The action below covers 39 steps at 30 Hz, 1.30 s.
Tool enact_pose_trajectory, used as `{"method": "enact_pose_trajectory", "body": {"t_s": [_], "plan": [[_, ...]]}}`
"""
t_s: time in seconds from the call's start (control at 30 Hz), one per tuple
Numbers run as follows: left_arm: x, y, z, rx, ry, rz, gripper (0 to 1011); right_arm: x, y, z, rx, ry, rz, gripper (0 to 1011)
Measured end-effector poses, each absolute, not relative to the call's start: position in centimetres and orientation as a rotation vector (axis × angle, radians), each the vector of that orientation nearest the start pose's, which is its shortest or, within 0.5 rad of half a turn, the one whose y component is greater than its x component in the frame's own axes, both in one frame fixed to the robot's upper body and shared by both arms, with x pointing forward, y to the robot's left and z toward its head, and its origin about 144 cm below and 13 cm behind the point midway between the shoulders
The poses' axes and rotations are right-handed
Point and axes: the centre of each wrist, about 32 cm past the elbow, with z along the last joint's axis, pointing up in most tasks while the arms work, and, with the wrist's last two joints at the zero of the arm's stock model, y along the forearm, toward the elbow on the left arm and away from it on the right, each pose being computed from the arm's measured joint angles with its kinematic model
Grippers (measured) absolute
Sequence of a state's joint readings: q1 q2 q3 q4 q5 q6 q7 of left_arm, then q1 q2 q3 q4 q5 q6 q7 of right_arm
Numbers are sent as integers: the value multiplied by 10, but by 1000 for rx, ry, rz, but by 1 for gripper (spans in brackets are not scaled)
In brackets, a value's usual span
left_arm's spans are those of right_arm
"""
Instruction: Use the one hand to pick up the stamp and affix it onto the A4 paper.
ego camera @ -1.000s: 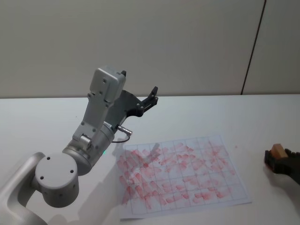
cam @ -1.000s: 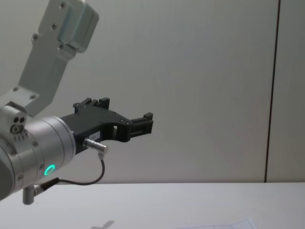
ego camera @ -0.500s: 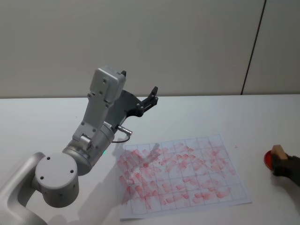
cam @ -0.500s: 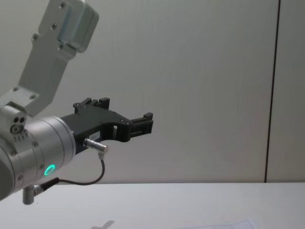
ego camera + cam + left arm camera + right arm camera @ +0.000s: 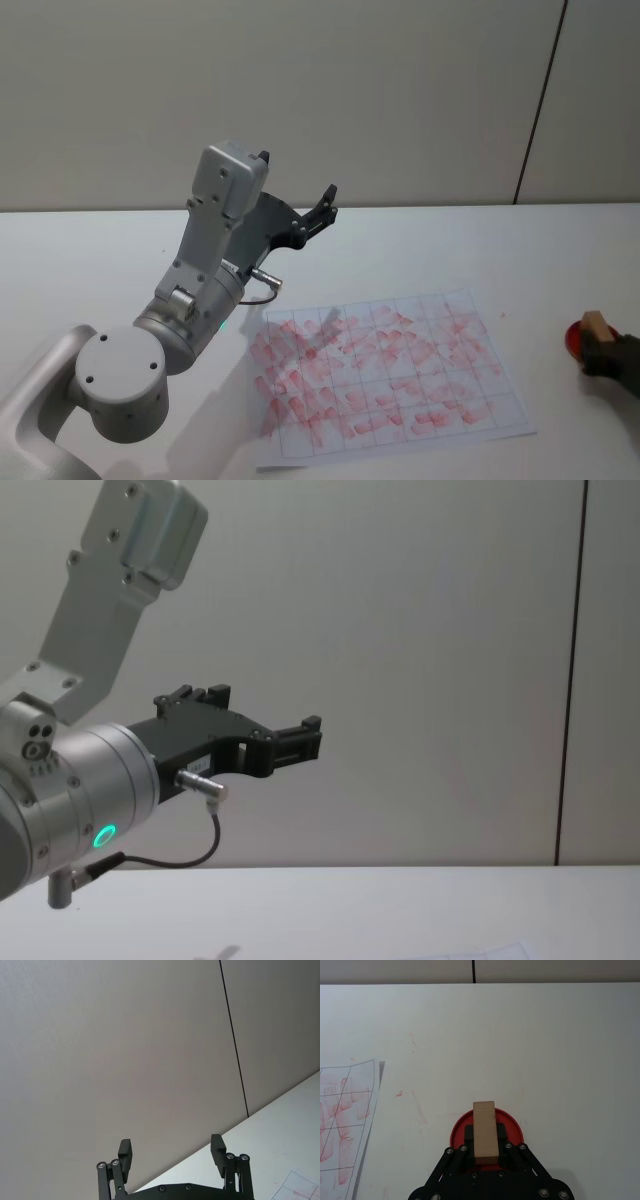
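Observation:
A tan wooden stamp (image 5: 484,1130) is clamped between the black fingers of my right gripper (image 5: 484,1136). It is at a round red ink pad (image 5: 514,1129); I cannot tell whether it touches the pad. In the head view the right gripper (image 5: 610,352) with the stamp (image 5: 595,323) is at the far right edge, right of the A4 paper (image 5: 390,370). The paper is a gridded white sheet covered in red stamp marks, and its edge (image 5: 342,1110) is visible from the right wrist. My left gripper (image 5: 322,208) is raised high above the table, open and holding nothing (image 5: 171,1152).
The white table (image 5: 470,250) runs back to a beige wall. The raised left arm (image 5: 205,270) stands over the table's left half, casting a shadow beside the paper. Faint red smudges (image 5: 415,1105) mark the table between paper and ink pad (image 5: 572,340).
My right gripper closed on the stamp over the past second, uncovering the red ink pad's edge in the head view. The left arm has not moved.

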State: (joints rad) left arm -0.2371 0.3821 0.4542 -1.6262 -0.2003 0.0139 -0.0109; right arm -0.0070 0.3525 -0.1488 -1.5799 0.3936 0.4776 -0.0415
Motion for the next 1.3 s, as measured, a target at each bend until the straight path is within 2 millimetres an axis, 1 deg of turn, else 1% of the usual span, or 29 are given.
{"method": "enact_pose_trajectory", "body": {"t_s": [0.27, 0.6, 0.73, 1.03, 1.3], "plan": [[492, 198, 1204, 61, -268, 1124, 1001, 453, -281, 1147, -379, 366, -1411, 221], [492, 198, 1204, 61, -268, 1124, 1001, 454, -271, 1173, -298, 257, -1357, 221], [492, 198, 1204, 61, -268, 1124, 1001, 455, -266, 1180, -282, 236, -1328, 221], [492, 198, 1204, 61, -268, 1124, 1001, 456, -249, 1183, -284, 235, -1238, 221], [492, 198, 1204, 61, -268, 1124, 1001, 459, -229, 1176, -319, 273, -1143, 221]]}}
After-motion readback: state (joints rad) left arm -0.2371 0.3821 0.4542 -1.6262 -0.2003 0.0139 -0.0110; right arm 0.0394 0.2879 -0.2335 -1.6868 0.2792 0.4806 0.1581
